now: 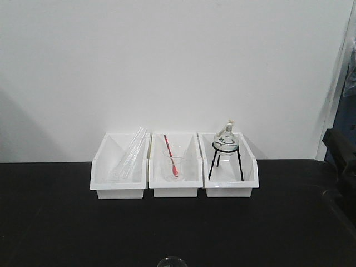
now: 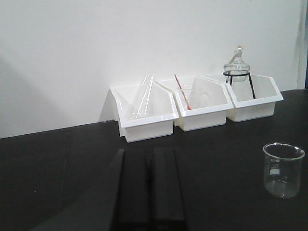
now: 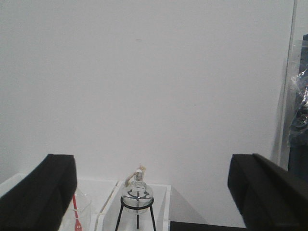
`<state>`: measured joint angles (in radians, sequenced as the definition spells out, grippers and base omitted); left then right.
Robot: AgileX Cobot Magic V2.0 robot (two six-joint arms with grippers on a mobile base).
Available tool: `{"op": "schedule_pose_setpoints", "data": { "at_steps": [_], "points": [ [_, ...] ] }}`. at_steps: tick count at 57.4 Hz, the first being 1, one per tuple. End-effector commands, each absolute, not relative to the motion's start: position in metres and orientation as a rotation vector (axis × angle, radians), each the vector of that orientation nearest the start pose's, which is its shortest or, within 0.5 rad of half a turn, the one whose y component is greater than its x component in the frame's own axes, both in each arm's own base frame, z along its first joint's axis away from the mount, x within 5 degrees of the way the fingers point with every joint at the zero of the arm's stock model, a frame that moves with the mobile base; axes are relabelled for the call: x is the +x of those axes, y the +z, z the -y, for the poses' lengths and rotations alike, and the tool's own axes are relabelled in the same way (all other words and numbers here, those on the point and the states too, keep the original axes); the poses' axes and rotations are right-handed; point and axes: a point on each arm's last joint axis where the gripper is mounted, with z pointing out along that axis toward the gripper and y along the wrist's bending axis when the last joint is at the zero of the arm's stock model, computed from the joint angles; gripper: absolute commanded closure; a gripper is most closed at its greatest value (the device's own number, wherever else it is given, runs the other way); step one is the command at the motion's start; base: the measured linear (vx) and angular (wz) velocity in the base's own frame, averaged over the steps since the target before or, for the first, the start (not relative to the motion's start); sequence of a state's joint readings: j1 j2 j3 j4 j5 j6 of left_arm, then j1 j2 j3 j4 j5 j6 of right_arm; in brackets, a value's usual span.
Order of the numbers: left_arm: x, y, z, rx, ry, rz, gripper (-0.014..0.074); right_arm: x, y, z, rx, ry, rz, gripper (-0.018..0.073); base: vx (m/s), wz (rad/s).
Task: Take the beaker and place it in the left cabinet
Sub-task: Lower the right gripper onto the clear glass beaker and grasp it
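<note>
The beaker [image 2: 283,169], small, clear and empty, stands upright on the black table at the lower right of the left wrist view. Only its rim [image 1: 171,260] shows at the bottom edge of the front view. My left gripper [image 2: 151,185] is shut and empty. It is held well above the table, well left of the beaker and apart from it. My right gripper [image 3: 151,192] is open wide and empty, held high and facing the white wall and the bins. The left cabinet is out of view.
Three white bins stand in a row against the wall. The left bin [image 1: 119,186] holds glass tubes, the middle bin [image 1: 175,186] a beaker with a red rod [image 1: 173,158], and the right bin [image 1: 231,186] a glass flask on a black tripod [image 1: 226,150]. A dark arm part [image 1: 340,156] is at the right edge.
</note>
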<state>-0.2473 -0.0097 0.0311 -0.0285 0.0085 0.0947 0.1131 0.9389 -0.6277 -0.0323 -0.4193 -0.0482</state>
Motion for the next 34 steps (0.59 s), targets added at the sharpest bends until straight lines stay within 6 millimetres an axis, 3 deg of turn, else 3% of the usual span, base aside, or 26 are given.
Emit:
{"op": "schedule_pose_setpoints", "data": {
  "at_steps": [1, 9, 14, 22, 34],
  "points": [
    [0.054, 0.205, 0.014, 0.217, -0.161, -1.414, 0.0596, 0.201, 0.377, -0.024, -0.113, 0.072, -1.241, -0.0138, 0.0, 0.0],
    [0.054, 0.205, 0.014, 0.217, -0.161, -1.414, 0.0596, 0.214, 0.36, -0.031, -0.225, 0.034, -1.283, -0.0099, 0.0, 0.0],
    [0.054, 0.205, 0.014, 0.217, -0.161, -1.414, 0.0596, 0.221, 0.339, -0.037, -0.304, 0.039, -1.328, -0.0077, 0.0, 0.0],
    [0.054, 0.205, 0.014, 0.217, -0.161, -1.414, 0.0596, 0.228, 0.294, -0.047, -0.349, 0.175, -1.412, -0.0057, 0.0, 0.0],
    [0.054, 0.205, 0.014, 0.217, -0.161, -1.414, 0.0596, 0.224, 0.225, -0.073, -0.606, 0.416, -1.46, -0.0043, 0.0, 0.0]
  ]
}}
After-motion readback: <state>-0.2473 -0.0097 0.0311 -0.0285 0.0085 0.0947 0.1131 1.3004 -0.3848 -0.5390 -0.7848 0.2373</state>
